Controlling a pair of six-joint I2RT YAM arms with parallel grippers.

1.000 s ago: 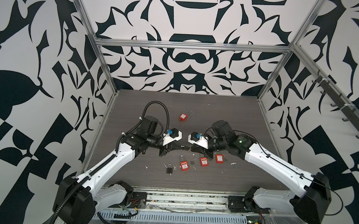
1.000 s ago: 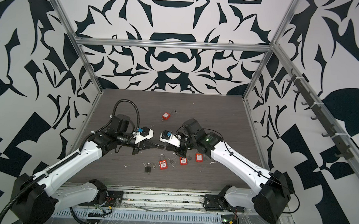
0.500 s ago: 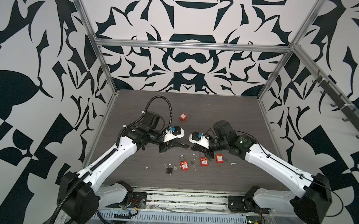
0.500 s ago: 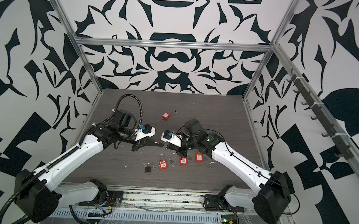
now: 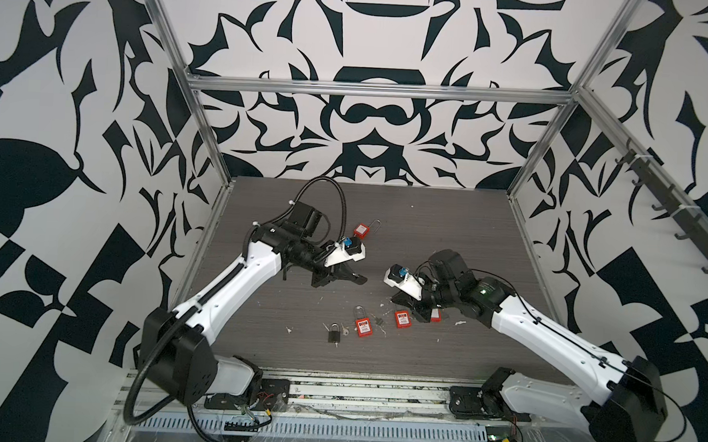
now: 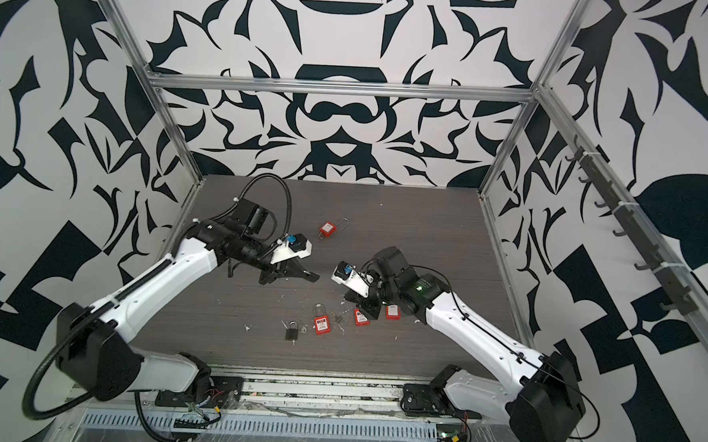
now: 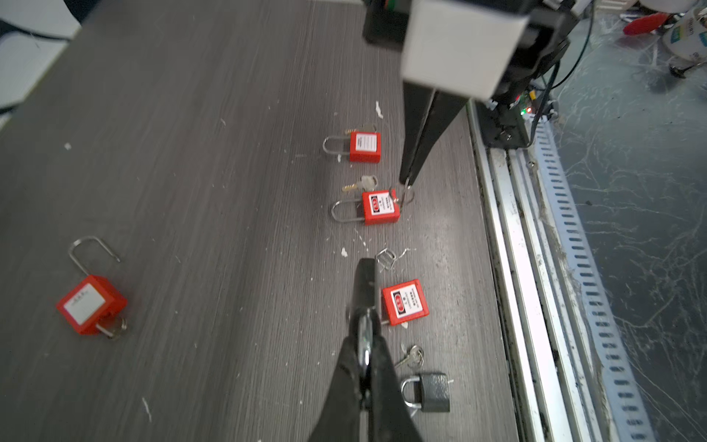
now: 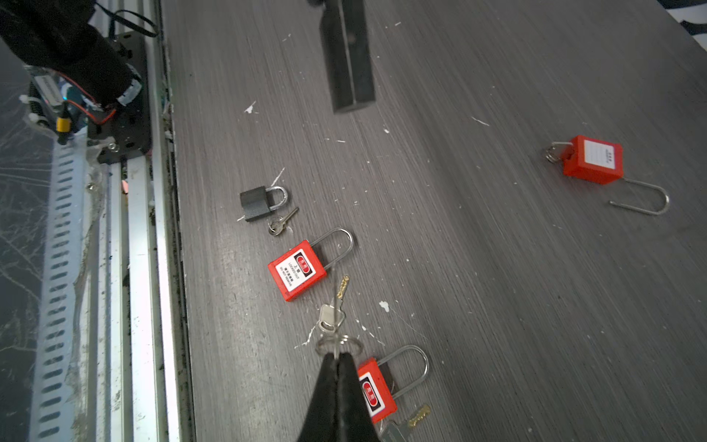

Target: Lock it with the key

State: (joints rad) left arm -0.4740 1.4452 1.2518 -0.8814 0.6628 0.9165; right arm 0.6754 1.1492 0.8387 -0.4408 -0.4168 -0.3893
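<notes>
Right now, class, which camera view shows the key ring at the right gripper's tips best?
The right wrist view: the key ring shows large and nearly whole, pinched at the tips of the shut right gripper. The left wrist view shows the ring small, beside a red padlock; in both top views the gripper covers it.
</notes>
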